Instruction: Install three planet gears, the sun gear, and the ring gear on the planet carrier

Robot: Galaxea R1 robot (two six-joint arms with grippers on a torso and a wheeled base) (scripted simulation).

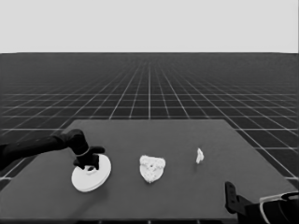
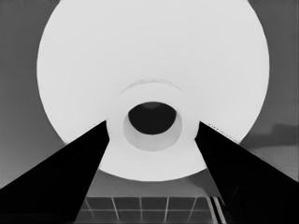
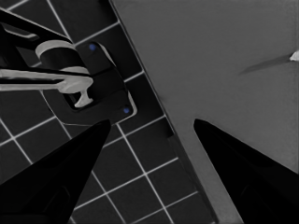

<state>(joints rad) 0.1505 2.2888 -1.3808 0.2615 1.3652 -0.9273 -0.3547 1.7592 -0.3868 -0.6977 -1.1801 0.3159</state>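
Left gripper (image 1: 88,164) jaws straddle the raised hub of the larger white round part (image 1: 91,173), gripping it; the disc's tilt is unclear. Toothed white cluster (image 1: 152,168) right of jaws: gears indistinct. Right gripper (image 3: 149,128) parked, jaws apart, empty.

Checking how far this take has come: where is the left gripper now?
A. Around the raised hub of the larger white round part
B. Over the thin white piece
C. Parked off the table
A: the left gripper has a finger on each side of the raised hub of the larger white round part.
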